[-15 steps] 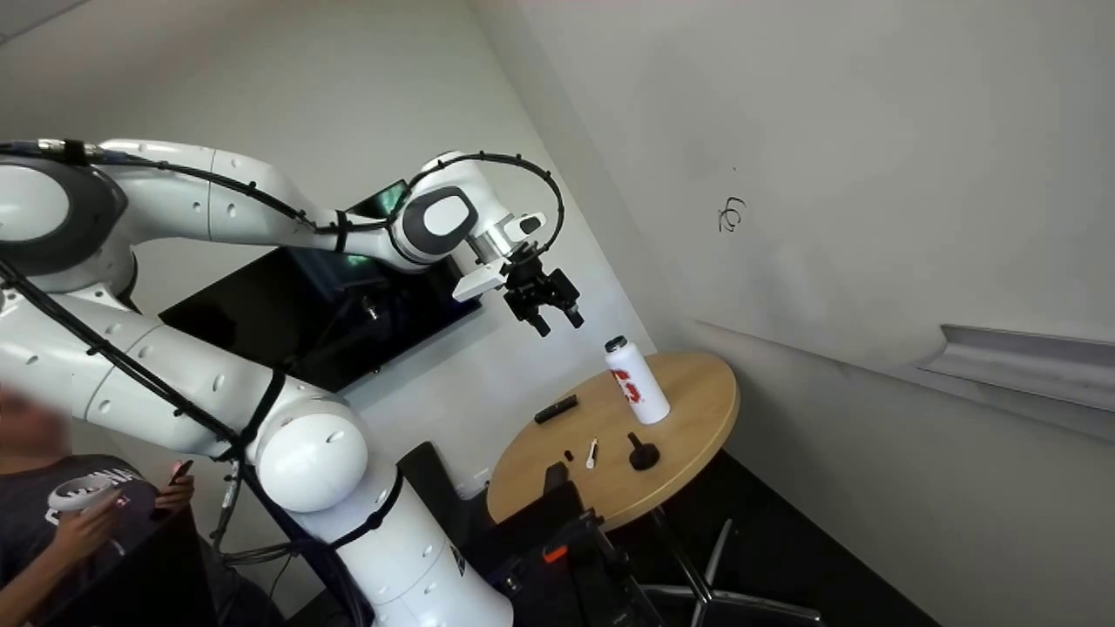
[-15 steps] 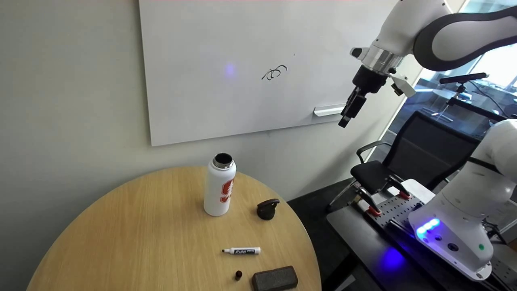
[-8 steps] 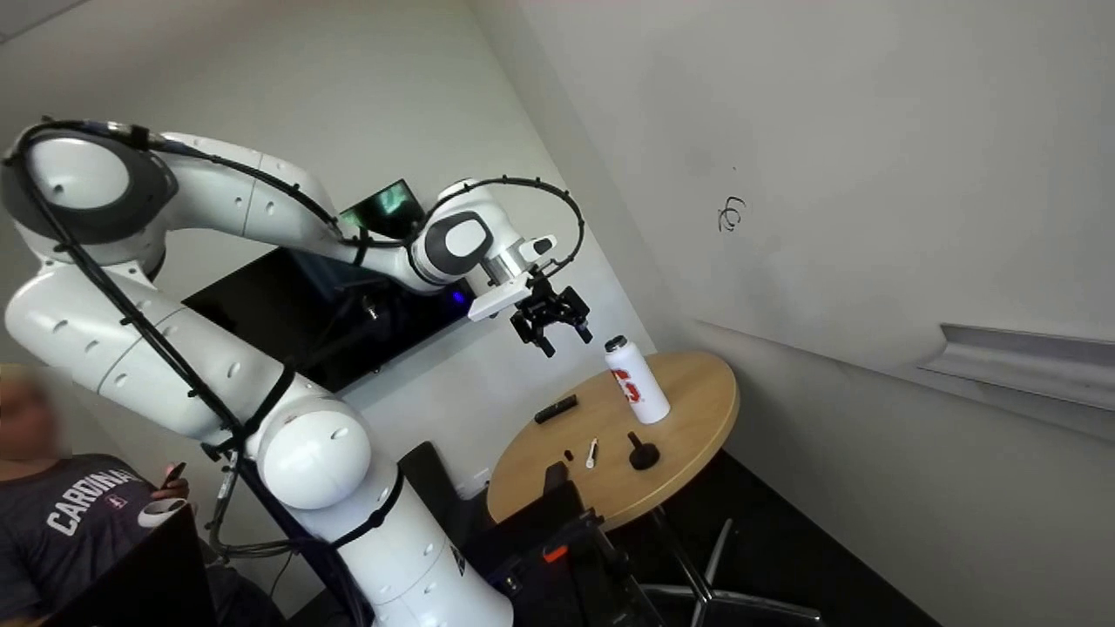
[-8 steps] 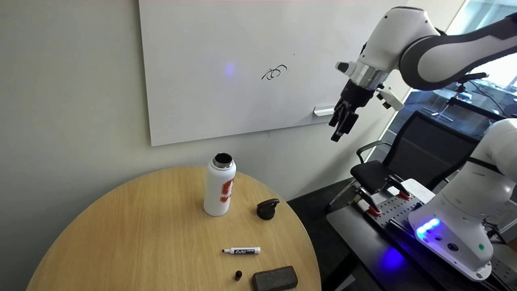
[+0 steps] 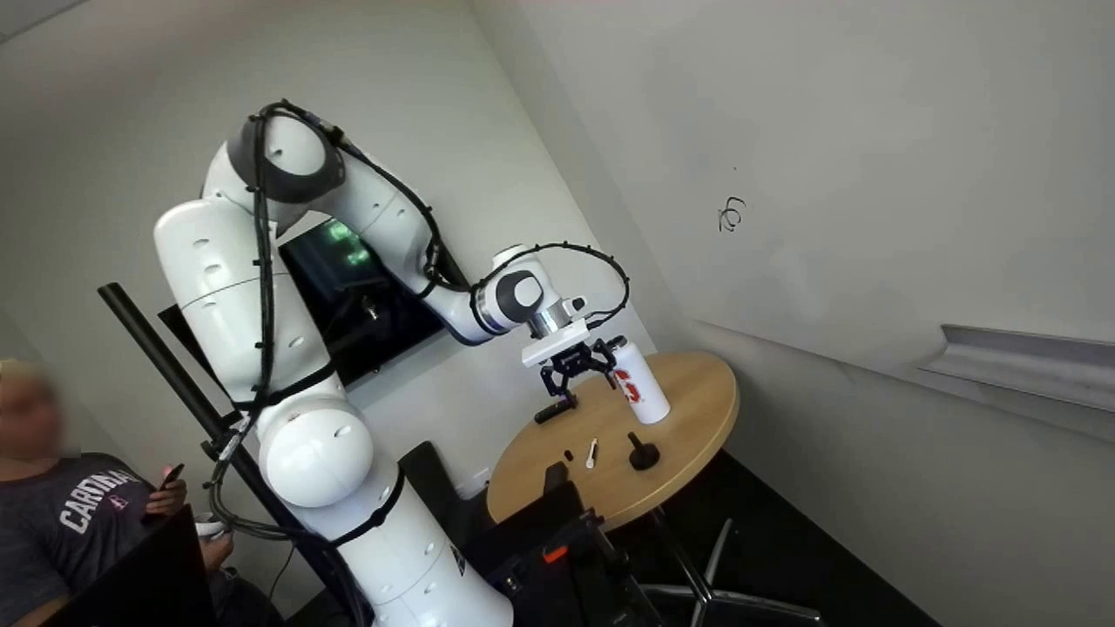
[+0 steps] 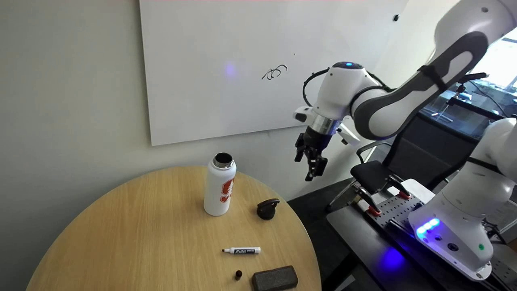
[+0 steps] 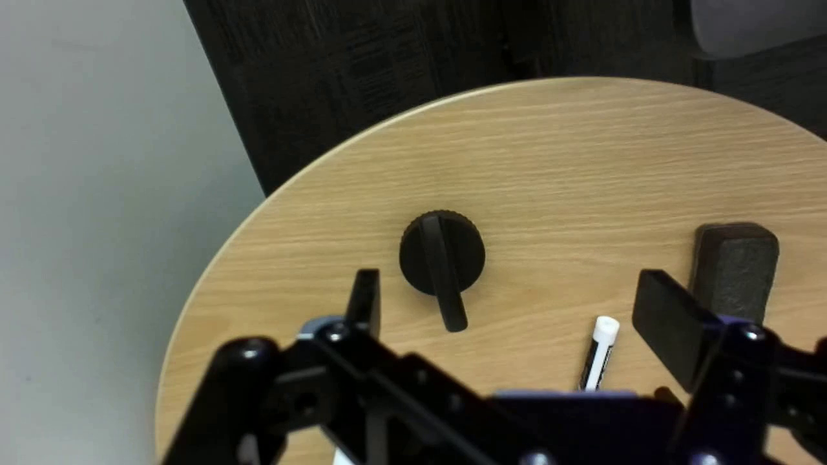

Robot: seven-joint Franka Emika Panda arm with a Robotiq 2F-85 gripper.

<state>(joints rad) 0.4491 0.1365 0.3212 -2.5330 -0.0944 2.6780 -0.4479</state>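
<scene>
My gripper (image 7: pixel 510 284) stands wide open in the wrist view, nothing between its fingers. It hangs in the air, above the table's level. Below it in that view lies a black bottle lid (image 7: pixel 442 258) with a strap handle, on a round wooden table (image 6: pixel 141 226). To the right of the lid is a white marker (image 7: pixel 597 355), partly covered by the gripper. In an exterior view the gripper (image 5: pixel 585 387) overlaps the white bottle (image 5: pixel 646 387), which stands upright without its lid. Seen from elsewhere, the gripper (image 6: pixel 305 167) is clearly apart from the bottle (image 6: pixel 218 190).
A dark eraser (image 6: pixel 274 279) and a small dark cap (image 6: pixel 238 275) lie near the marker. Behind the table is a wall with a whiteboard (image 6: pixel 222 81) bearing a black scribble. A black chair (image 6: pixel 428 149) stands beyond the arm's base. A person (image 5: pixel 96 514) sits behind the arm.
My open gripper has come down and closer to the table and bottle, turning somewhat on the way. Objects on the table have stayed put. The person's hands have shifted.
</scene>
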